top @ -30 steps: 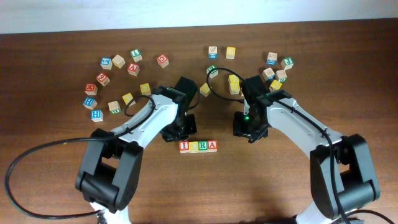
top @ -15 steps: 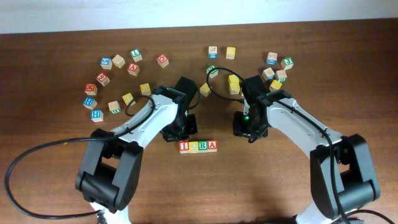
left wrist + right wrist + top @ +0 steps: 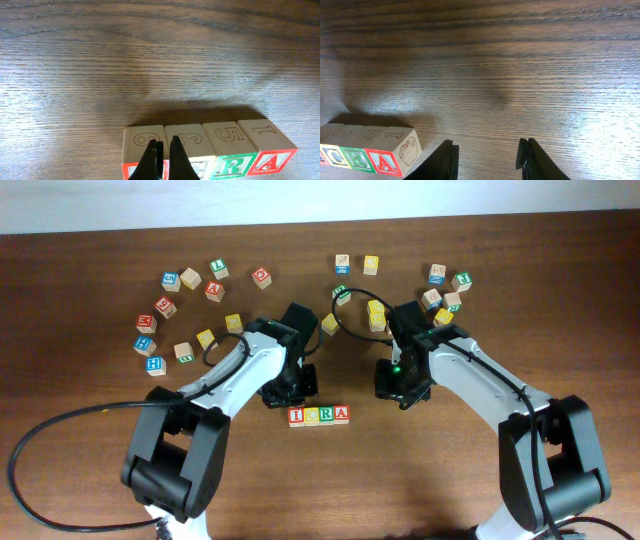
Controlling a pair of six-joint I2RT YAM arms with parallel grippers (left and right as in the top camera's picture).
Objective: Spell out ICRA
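Four letter blocks stand touching in a row [image 3: 319, 415] near the table's front middle, reading I, C, R, A from left to right. The left wrist view shows the same row [image 3: 207, 149] from behind, with numbers on the blocks' back sides. My left gripper [image 3: 291, 392] hovers just behind the row's left end, shut and empty; its tips [image 3: 163, 162] sit over the seam between the first two blocks. My right gripper [image 3: 404, 388] stands open and empty over bare wood to the right of the row. In the right wrist view the A block [image 3: 390, 152] lies left of the open gripper [image 3: 487, 162].
Loose letter blocks are scattered across the back of the table: a cluster at the back left [image 3: 185, 310], a few near the middle [image 3: 355, 265], and a group at the back right [image 3: 445, 290]. Cables trail from both arms toward the front edge.
The right jaws have narrowed very slightly. Both arms and the row of blocks stay where they were.
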